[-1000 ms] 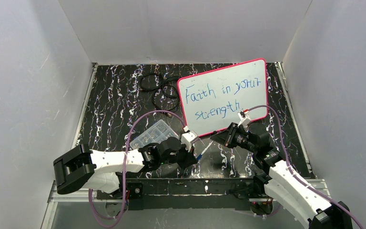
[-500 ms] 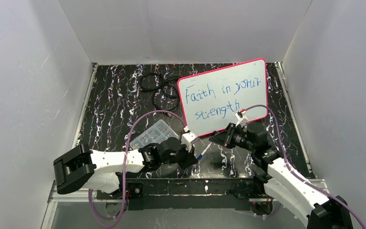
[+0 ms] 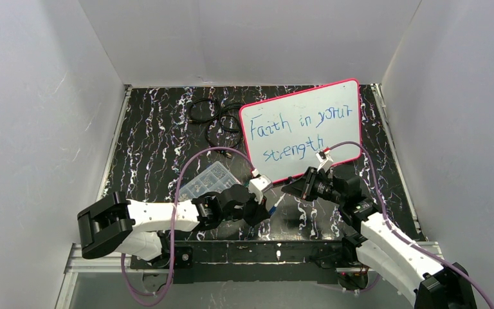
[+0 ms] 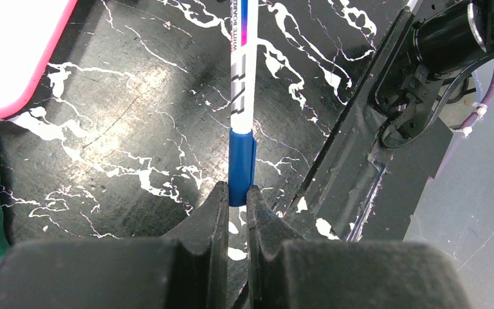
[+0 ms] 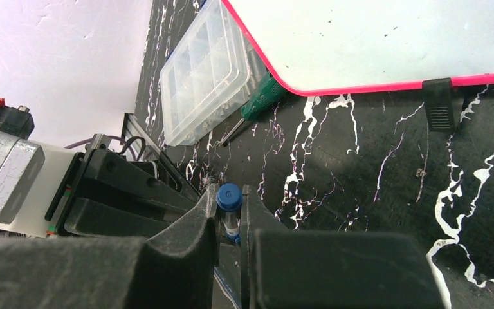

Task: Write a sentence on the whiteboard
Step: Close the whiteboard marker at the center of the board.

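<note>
The whiteboard (image 3: 302, 103) lies at the back right, pink-framed, with the blue sentence (image 3: 292, 132) "Faith in your strength" in two lines. Its corner shows in the left wrist view (image 4: 13, 51) and its edge in the right wrist view (image 5: 373, 38). A white marker (image 4: 241, 77) with a blue cap (image 4: 242, 164) spans between both grippers above the table. My left gripper (image 4: 237, 196) is shut on the cap end. My right gripper (image 5: 230, 205) is shut on the marker's other end, whose blue tip (image 5: 229, 196) pokes out. In the top view the two grippers (image 3: 271, 207) (image 3: 287, 188) nearly meet.
A clear plastic compartment box (image 3: 207, 180) lies left of the board, with a green-handled screwdriver (image 5: 257, 106) beside it. Black cable loops (image 3: 215, 119) lie at the back. A black clip (image 5: 437, 103) sits on the board's near edge. White walls enclose the black marbled table (image 3: 154, 141).
My left arm has shifted a little right, toward the right gripper. The right gripper has edged slightly left. The board and writing have not changed.
</note>
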Robot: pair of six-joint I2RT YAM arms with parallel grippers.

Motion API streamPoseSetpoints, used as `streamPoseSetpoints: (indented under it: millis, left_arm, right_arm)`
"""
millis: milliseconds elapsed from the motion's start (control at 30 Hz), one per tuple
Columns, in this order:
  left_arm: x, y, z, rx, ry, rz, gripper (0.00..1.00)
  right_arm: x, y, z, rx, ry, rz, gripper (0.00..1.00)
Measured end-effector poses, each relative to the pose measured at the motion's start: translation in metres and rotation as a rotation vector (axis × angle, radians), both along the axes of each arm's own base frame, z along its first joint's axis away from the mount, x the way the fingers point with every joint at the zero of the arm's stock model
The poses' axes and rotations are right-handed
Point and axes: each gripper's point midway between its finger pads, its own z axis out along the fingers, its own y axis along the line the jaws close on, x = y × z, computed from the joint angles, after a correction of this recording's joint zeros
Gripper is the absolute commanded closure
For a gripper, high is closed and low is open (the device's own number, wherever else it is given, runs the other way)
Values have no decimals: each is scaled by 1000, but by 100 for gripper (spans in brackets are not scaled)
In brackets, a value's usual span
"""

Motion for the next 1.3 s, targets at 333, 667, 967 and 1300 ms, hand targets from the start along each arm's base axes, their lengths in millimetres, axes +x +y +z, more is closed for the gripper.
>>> streamPoseSetpoints:
  millis: [333,667,967,1300]
  left_arm:
    - [3,1,-1,15,-27,7,100]
    - [6,0,-8,49,-41,-1,100]
    - [4,9,-17,107,-38,-6,100]
    - [5,16,-23,149,-42,4,100]
  right_arm:
    - [0,-1,-3,3,-9,-14,99]
    - [-1,2,-8,-18,-21,-26,99]
    - [-5,15,-15,-58,-51,-10,99]
    - [-6,25,-23,-90,-69,-1,99]
